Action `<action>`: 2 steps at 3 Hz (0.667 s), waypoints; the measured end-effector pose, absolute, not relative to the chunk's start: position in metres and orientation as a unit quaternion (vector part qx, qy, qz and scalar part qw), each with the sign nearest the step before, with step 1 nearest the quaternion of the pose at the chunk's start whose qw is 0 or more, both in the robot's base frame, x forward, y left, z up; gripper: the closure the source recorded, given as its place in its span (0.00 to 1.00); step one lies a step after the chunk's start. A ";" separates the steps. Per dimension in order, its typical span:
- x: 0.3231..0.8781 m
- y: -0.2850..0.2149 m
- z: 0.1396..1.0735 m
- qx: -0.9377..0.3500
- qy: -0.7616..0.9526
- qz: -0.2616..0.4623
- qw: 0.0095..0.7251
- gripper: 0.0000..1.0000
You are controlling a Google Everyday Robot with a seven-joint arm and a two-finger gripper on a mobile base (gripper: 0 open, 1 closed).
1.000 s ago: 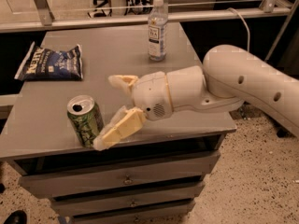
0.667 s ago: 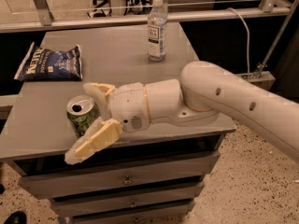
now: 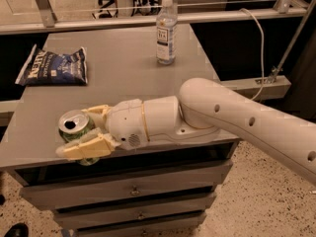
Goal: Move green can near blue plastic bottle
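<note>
The green can [image 3: 73, 123] stands upright near the front left corner of the grey table [image 3: 123, 78], its silver top with the opening facing up. My gripper [image 3: 74, 131] reaches in from the right. Its two cream fingers are closing on the can, one behind it [image 3: 97, 111] and one across its front [image 3: 85, 148]. The blue plastic bottle [image 3: 166, 31] stands upright at the table's far edge, right of centre, well away from the can. It is clear with a white cap and a white and blue label.
A flat dark blue chip bag [image 3: 54, 65] lies at the table's back left. Drawers [image 3: 133, 191] sit under the tabletop. A metal rail [image 3: 98, 21] runs behind the table and a white cable [image 3: 259, 48] hangs at the right.
The gripper has moved left, its fingers passing either side of the can and narrowing onto it. The can has shifted a little left and toward the front; the bottle and bag have stayed put.
</note>
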State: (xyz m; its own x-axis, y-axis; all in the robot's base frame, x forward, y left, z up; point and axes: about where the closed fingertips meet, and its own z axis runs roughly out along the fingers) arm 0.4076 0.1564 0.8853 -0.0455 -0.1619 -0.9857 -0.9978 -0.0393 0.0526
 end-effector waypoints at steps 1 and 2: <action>0.438 0.142 0.879 -0.537 0.559 0.444 0.449 0.69; 0.489 0.102 0.892 -0.540 0.583 0.384 0.470 0.93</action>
